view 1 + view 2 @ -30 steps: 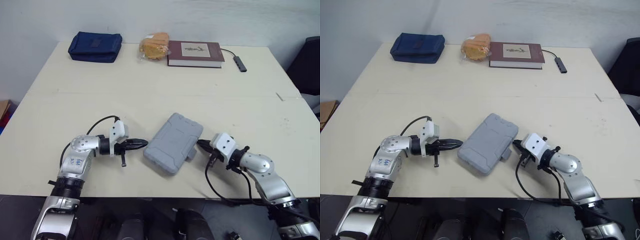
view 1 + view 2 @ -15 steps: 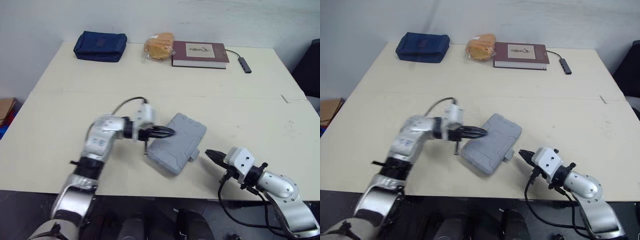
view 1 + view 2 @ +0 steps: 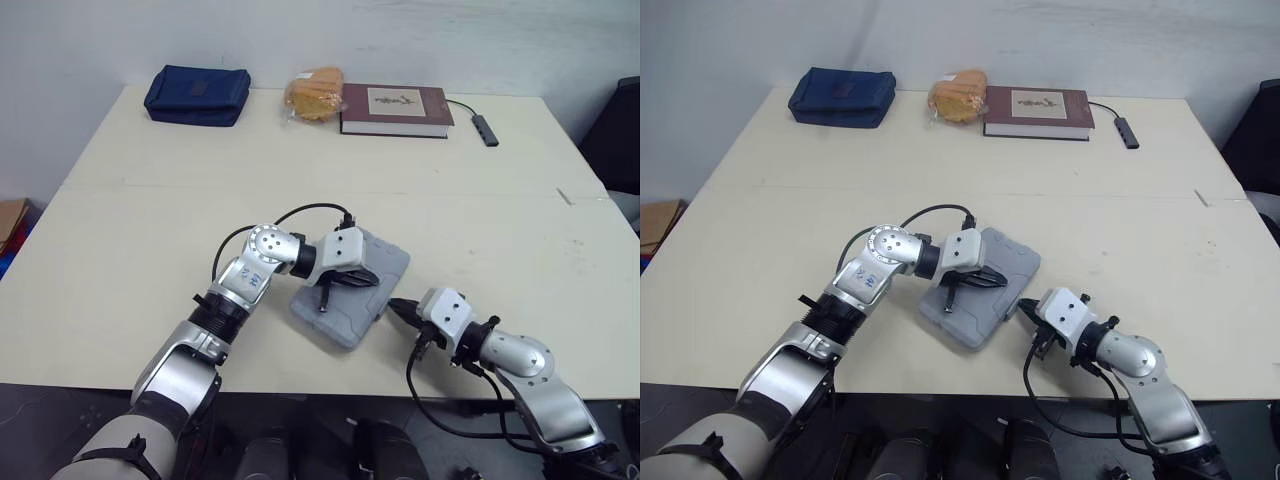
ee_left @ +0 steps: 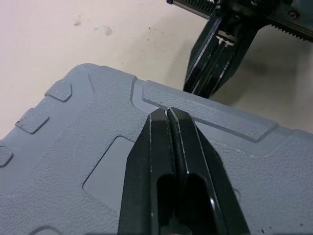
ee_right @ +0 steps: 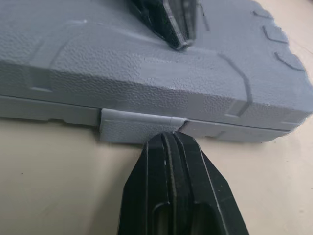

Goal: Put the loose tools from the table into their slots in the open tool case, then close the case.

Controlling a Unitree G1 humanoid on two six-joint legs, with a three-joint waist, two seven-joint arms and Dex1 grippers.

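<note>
The grey tool case (image 3: 335, 310) lies closed on the table, its lid down. My left gripper (image 3: 373, 281) is shut and rests its tips on top of the lid (image 4: 73, 161), near the case's right side. My right gripper (image 3: 393, 306) is shut as well, and its tips touch the latch tab (image 5: 139, 125) on the case's near right edge. In the right wrist view the left gripper's fingers (image 5: 166, 19) press on the lid just above that latch. No loose tools are in sight.
At the table's far edge lie a blue pouch (image 3: 196, 93), a bag of bread (image 3: 313, 92), a dark red book (image 3: 392, 108) and a small grey hub with a cable (image 3: 482, 128). A seam (image 3: 150, 185) crosses the tabletop.
My left gripper has swung from the case's left side up onto its lid. My right gripper drew back a little half a second ago and has returned to the latch.
</note>
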